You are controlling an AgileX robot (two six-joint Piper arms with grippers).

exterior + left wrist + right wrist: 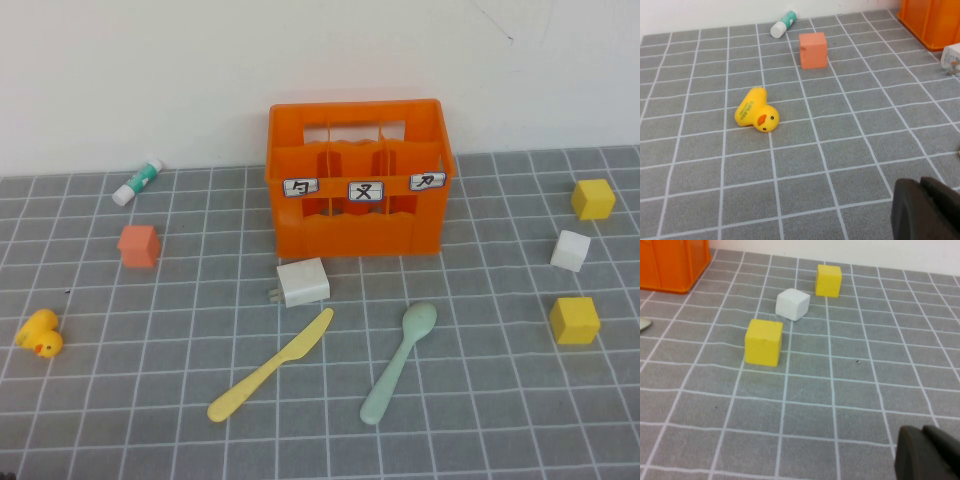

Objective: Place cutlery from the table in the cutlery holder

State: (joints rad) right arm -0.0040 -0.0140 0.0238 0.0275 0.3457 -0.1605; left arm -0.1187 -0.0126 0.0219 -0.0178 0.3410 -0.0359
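- Toward the back of the grey gridded surface (520, 420), close to the white wall, stands the orange cutlery holder (357, 178), upright, its three open compartments facing up and its three white labels turned to the robot; that makes each slot reachable from above.
- Nearer the robot lie the two pieces to be moved. The pale yellow knife (272, 364) lies flat and slanted, blade end toward the holder. The mint-green spoon (399, 362) lies just to its right, bowl toward the holder, handle toward the robot. They are apart from each other and neither touches the crate, so each looks open to a separate pickup.
- A white plug adapter (301, 282) sits between the knife's tip and the holder, near both. It could get in the way of a low approach to the knife's blade end.
- Off to the left are a white-and-green tube (137, 181), a salmon cube (139, 246) and a yellow duck (40, 334). On the right are two yellow cubes (575, 320) and a white cube (570, 250). All of them lie well clear of the cutlery.
- The left hand (926, 210) shows only as a dark mass at the corner of its wrist view, over the duck's side of the surface; its fingers are pressed together and hold nothing.
- The right hand (927, 452) hangs likewise over the cubes' side, fingers pressed together, empty.
- Neither hand appears in the high view, so both seem parked back, and no cutlery is in the holder yet.
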